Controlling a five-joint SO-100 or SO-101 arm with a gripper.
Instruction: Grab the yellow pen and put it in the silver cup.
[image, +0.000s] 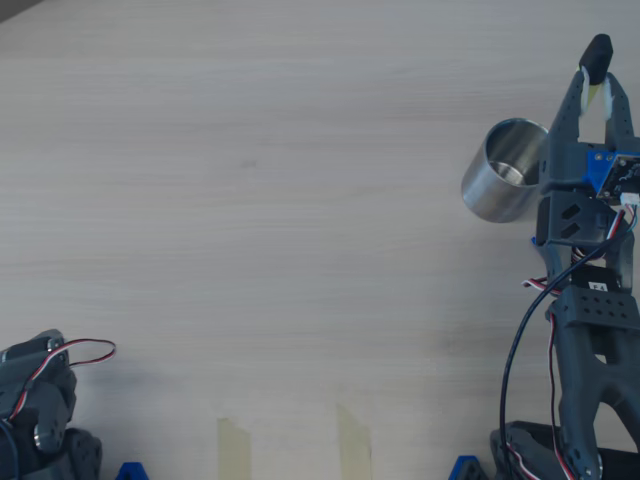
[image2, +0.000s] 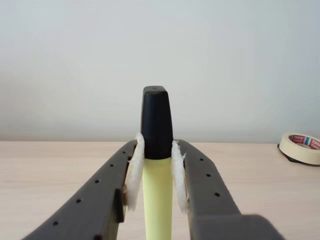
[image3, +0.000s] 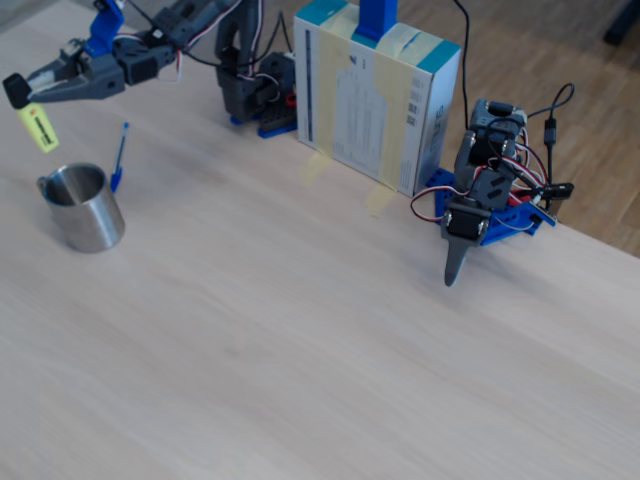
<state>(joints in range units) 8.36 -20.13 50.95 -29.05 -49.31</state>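
Now the gripper (image3: 22, 95), clamped on the yellow pen (image3: 38, 127), holds it just above and beside the silver cup (image3: 82, 208), so centre it over the cup's mouth before letting go.

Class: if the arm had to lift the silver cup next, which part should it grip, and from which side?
Grip the cup's rim wall from above, one finger inside the open mouth and one outside. It stands upright and open, and its smooth round body looks likely to slip. Its small handle, at the left in the fixed view, seems too small.
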